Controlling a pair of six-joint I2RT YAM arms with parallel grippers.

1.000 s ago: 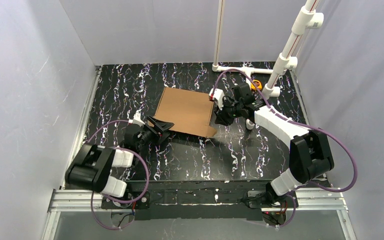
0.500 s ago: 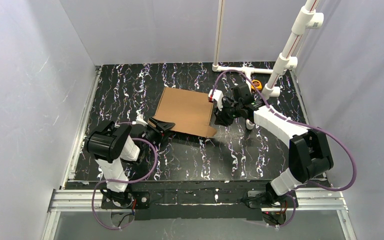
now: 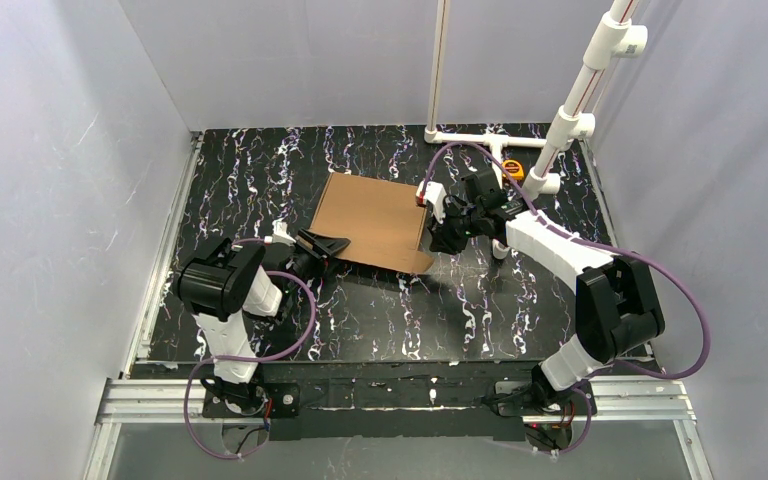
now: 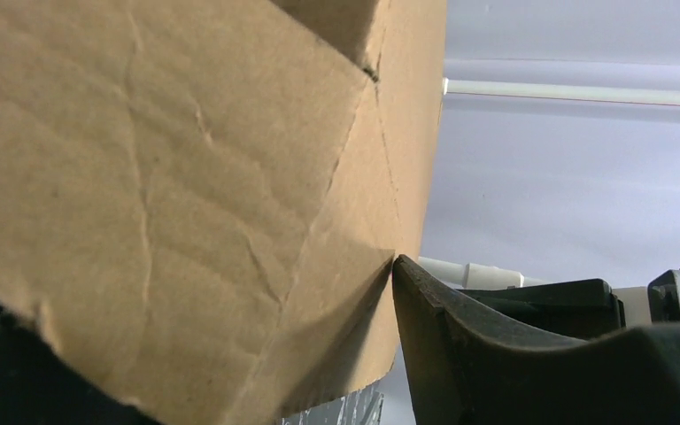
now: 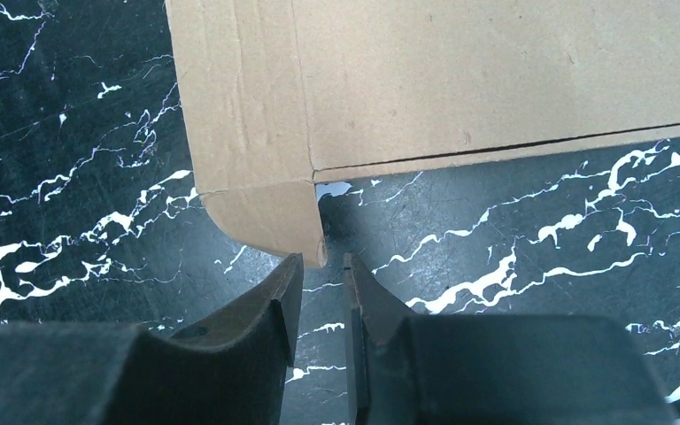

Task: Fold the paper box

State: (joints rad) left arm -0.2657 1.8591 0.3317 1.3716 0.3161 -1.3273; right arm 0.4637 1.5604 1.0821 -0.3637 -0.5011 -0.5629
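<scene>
The paper box [image 3: 372, 220] lies flat mid-counter [image 3: 520, 310]. The left hand [image 3: 330, 248], part open, straddles its near-left flap, one finger [image 4: 425, 301] touching cardboard; whether it grips, I cannot tell. The right hand [image 5: 322, 266], nearly closed, holds nothing, its tips at the box's corner tab.

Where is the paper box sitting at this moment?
In the top view the paper box lies mid-table on the black marbled table, between the left gripper at its near-left corner and the right gripper at its right edge.
</scene>
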